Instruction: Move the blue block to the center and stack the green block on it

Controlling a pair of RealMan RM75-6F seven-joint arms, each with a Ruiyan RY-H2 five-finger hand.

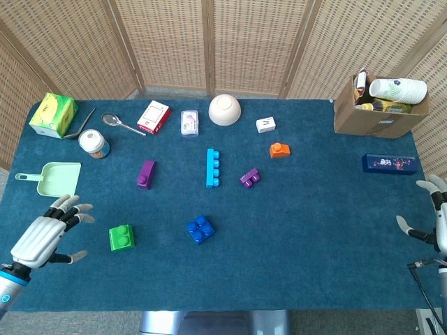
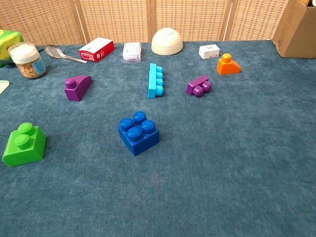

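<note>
The dark blue block (image 1: pixel 200 229) (image 2: pixel 138 133) sits on the blue cloth near the front middle. The green block (image 1: pixel 121 237) (image 2: pixel 23 144) lies to its left, apart from it. My left hand (image 1: pixel 43 234) hovers open at the front left edge, a short way left of the green block, fingers spread and holding nothing. My right hand (image 1: pixel 434 218) shows only partly at the far right edge, fingers apart and empty. Neither hand appears in the chest view.
A light blue long brick (image 1: pixel 211 167), two purple blocks (image 1: pixel 146 174) (image 1: pixel 250 177) and an orange block (image 1: pixel 279 149) lie mid-table. A bowl (image 1: pixel 224 109), small boxes, spoon, jar (image 1: pixel 93 143), green dustpan (image 1: pixel 56 179), cardboard box (image 1: pixel 377 105) and dark blue case (image 1: pixel 389 164) ring the back and sides.
</note>
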